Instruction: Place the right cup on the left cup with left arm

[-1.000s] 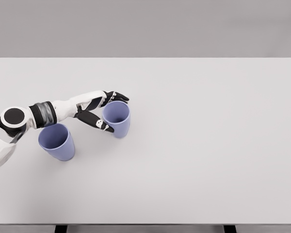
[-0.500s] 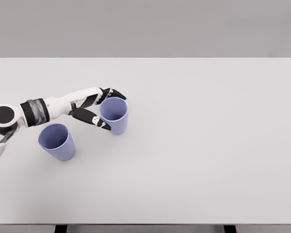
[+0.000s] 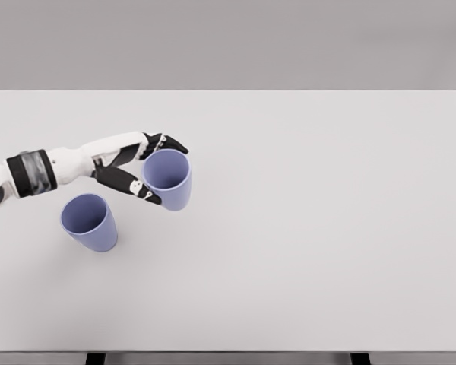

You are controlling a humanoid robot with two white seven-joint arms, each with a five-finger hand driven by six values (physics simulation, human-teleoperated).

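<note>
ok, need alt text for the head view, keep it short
The robot's left hand grips a blue cup by its side, fingers wrapped around the rim, over a white table. A second blue cup stands on the table, nearer the camera and to the left. The right arm is out of view.

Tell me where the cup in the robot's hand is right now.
In the head view, the held cup sits left of centre, gripped by the left hand, up and right of the other cup.

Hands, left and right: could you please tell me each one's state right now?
Left hand: fingers closed on the right cup.
Right hand: not in view.
</note>
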